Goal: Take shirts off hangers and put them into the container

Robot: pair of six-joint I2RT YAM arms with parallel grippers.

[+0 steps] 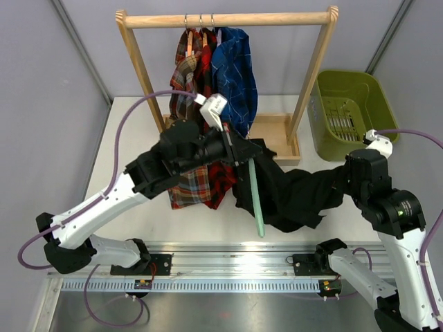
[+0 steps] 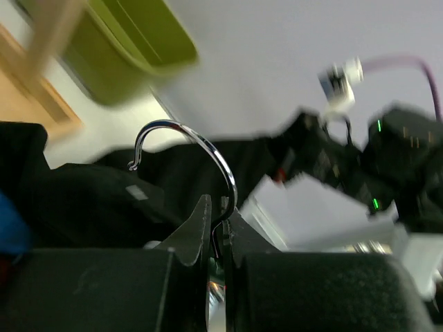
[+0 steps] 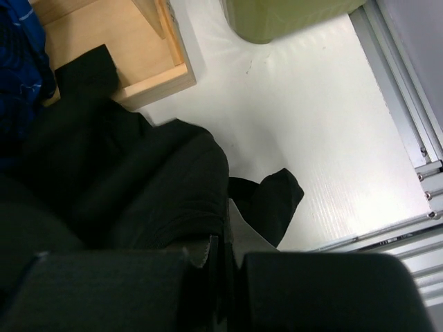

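The black shirt (image 1: 291,197) is off the rail and stretched between my two grippers above the table. A pale green hanger (image 1: 257,200) pokes out of it toward the front. My left gripper (image 1: 239,149) is shut on the hanger's metal hook (image 2: 201,149), and its jaws (image 2: 220,232) pinch the stem. My right gripper (image 1: 338,181) is shut on a fold of the black shirt (image 3: 124,180), with cloth squeezed between its fingers (image 3: 225,245). The olive-green container (image 1: 384,104) stands at the far right. Brown plaid (image 1: 181,83), red plaid (image 1: 216,176) and blue check (image 1: 235,69) shirts hang on the rail.
The wooden rack (image 1: 228,19) stands at the back, its flat base (image 1: 280,138) just left of the container. The base corner (image 3: 118,41) and container (image 3: 277,17) show in the right wrist view. A metal rail (image 1: 228,259) runs along the near edge. Grey walls close in both sides.
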